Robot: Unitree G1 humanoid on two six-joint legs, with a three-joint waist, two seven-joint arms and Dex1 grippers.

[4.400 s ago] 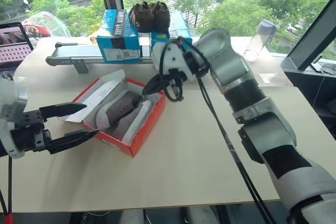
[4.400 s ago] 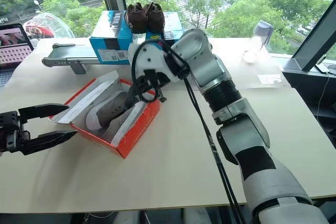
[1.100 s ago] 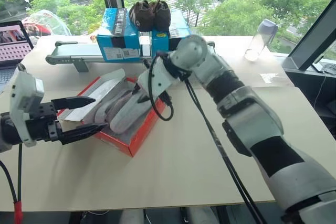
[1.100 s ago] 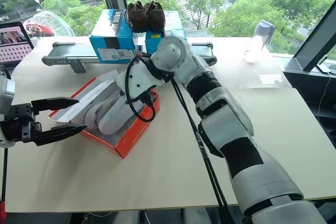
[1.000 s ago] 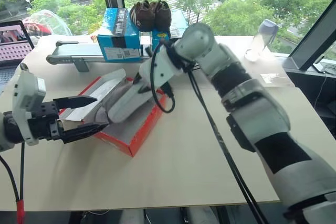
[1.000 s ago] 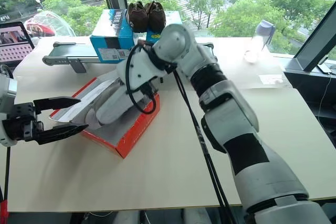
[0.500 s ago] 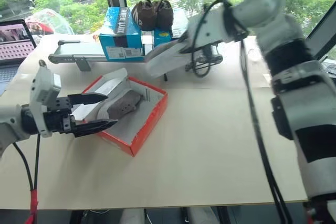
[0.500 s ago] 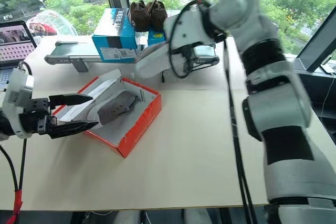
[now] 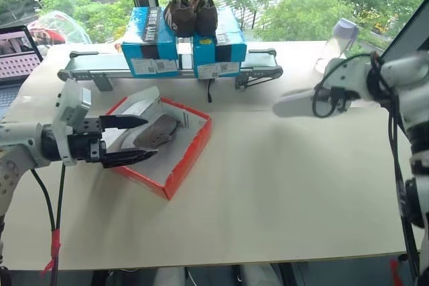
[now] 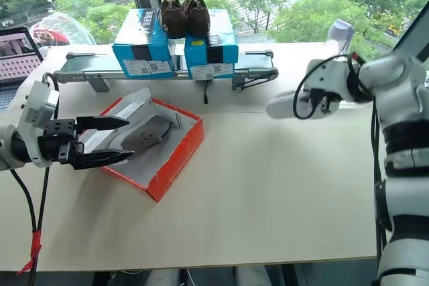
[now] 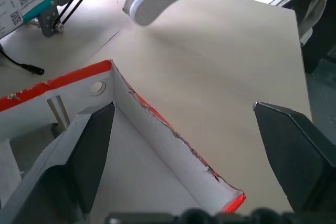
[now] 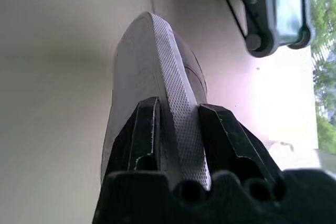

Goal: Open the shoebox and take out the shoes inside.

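The right gripper clamps 1 shoe by its sole, well right of the open shoebox. Lower it flat before letting go. The left gripper, fingers spread, hovers over the box's second shoe.

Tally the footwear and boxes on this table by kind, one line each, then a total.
Grey shoes: 2, one in the right gripper at, one in the box
Brown fuzzy shoes: 2
Red shoebox: 1
Blue boxes: 2
Total: 7
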